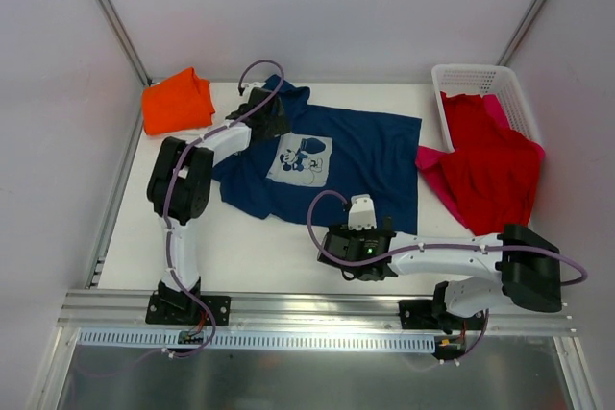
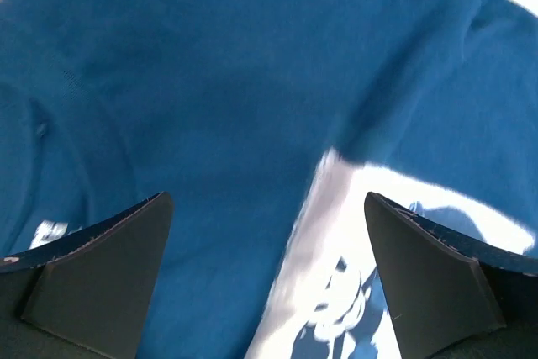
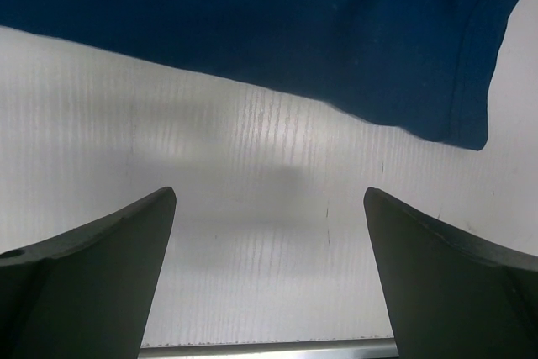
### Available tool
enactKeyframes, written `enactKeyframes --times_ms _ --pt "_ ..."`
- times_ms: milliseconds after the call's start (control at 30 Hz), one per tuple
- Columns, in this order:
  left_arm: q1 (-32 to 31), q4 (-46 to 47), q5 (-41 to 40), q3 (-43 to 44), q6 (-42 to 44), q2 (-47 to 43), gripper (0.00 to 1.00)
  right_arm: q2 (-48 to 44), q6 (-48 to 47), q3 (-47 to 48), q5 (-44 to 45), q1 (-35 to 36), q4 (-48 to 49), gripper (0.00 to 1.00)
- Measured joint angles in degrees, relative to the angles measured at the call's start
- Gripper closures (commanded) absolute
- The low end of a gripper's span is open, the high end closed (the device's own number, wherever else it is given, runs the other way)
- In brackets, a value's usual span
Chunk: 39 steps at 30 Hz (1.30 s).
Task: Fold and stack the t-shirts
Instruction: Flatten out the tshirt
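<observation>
The left gripper (image 1: 261, 114) hangs with jaws apart over the far left shoulder of the navy t-shirt (image 1: 365, 151), holding nothing. The right gripper (image 1: 360, 210), also spread and empty, sits at that shirt's near hem above bare worktop (image 1: 259, 247). The shirt lies spread but rumpled on its left side. A pinch there could catch doubled cloth and drag the shirt askew toward the orange t-shirt (image 1: 178, 101) to its left.
</observation>
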Motion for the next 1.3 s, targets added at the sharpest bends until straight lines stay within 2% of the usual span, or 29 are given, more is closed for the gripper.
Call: enactKeyframes --times_ms 133,400,533,633,733,933,1133,1300 --pt "-0.15 -1.77 0.33 -6.25 1.27 -8.07 0.01 1.90 0.00 0.09 -0.59 0.31 0.44 0.00" --pt "-5.55 -3.58 -2.95 -35.34 -2.29 -48.78 0.01 2.82 -0.02 3.91 -0.96 2.45 0.17 0.01" --pt "-8.35 -4.37 -3.41 -51.30 -7.85 -60.85 0.01 5.46 0.20 7.56 -0.92 4.70 -0.81 0.01" --pt "-8.74 -6.62 -4.35 -60.96 -11.65 -63.63 0.01 7.15 0.70 9.29 -0.92 6.43 -1.44 0.01" --pt "-9.11 -7.41 -6.32 -65.68 -14.73 -66.31 0.02 8.33 1.38 9.97 -0.94 7.67 -1.79 0.01" --pt "-9.49 -7.15 -9.60 -65.94 -19.12 -66.27 0.02 8.83 2.23 10.64 -1.01 9.03 -2.89 0.01" --pt "-9.49 -5.01 -13.25 -64.50 -20.63 -61.37 0.02 8.85 3.30 11.76 -0.87 9.62 -4.74 0.01" --pt "-9.49 0.74 -15.56 -63.56 -21.49 -56.13 0.01 8.85 3.72 11.80 -0.35 9.64 -6.27 0.01"
